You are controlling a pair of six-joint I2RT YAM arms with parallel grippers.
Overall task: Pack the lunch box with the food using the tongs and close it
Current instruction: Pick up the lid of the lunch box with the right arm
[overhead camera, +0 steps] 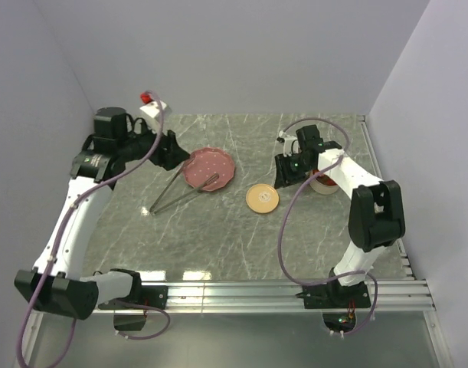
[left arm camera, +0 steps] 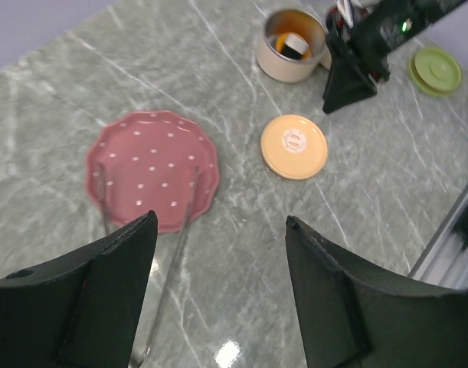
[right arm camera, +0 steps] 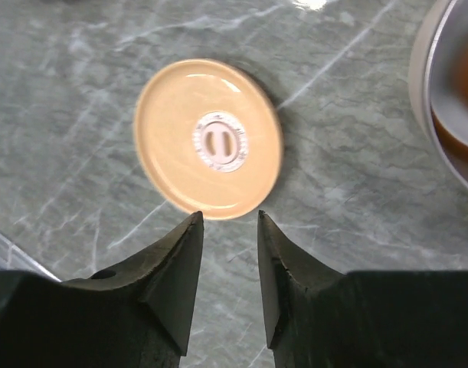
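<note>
We see pink plate mid-table, tongs lying across its near rim. Orange lid w/ nothing on it, beside lunch box holding food. Left gripper jaws wide, empty; right gripper jaws part-open, empty.

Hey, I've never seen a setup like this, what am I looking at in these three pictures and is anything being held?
Two white robot arms sit bolted at a marble-patterned table's near edge. One picture looks down from above; the other two come from cameras on each wrist, so the black shapes at the bottom are that arm's own fingers. On the table lie a pink dotted plate, grey metal tongs resting across it, a round orange lid, a green lid, and a pale lunch box with food inside. The left gripper is open and empty. The right gripper hovers near the orange lid, holding nothing.
</note>
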